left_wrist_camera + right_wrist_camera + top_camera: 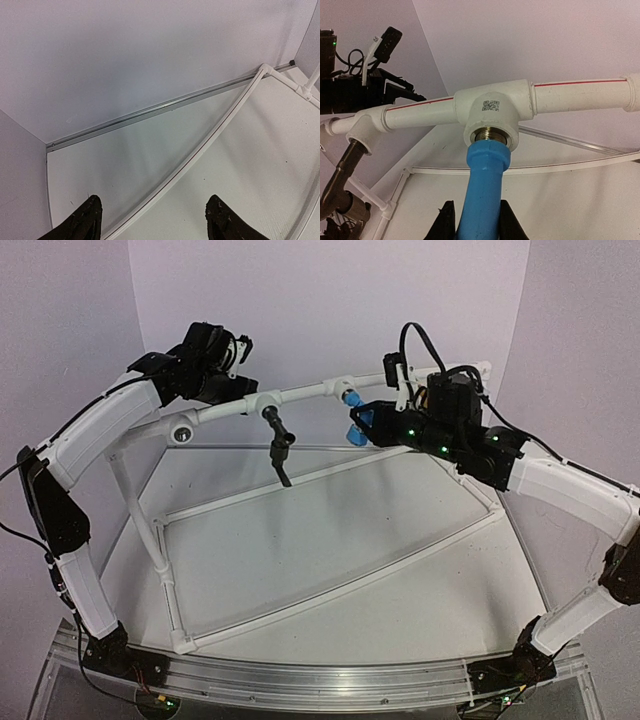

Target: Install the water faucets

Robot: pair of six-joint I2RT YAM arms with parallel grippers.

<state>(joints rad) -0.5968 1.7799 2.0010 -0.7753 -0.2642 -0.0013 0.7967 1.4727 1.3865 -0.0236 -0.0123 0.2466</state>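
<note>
Across most of the white surface [400, 590] stands the white pipe frame [300, 392]. Its base pipes lie flat and its top rail is raised along the back, with socket fittings set into it. My left arm [100, 425] rises on the left side and bends in toward the left part of that top rail. My right arm [565, 485] comes in from the right toward the middle of the rail.

My left end effector [152, 225] stands wide, its two dark fingers well apart with nothing between them. Its camera looks down on bare surface and several base pipes of the frame. Whether it touches the rail I cannot tell.

My right end effector [479, 222] is closed narrow on the blue faucet [482, 200], with one finger on each side of its body. The faucet points up into the tee fitting [492, 112] in the top rail, and its collar touches the brass ring [492, 136] of the socket.

The black faucet [278, 445] hangs from the next fitting to the left on the same rail. Its body droops below the pipe, apart from both end effectors.
</note>
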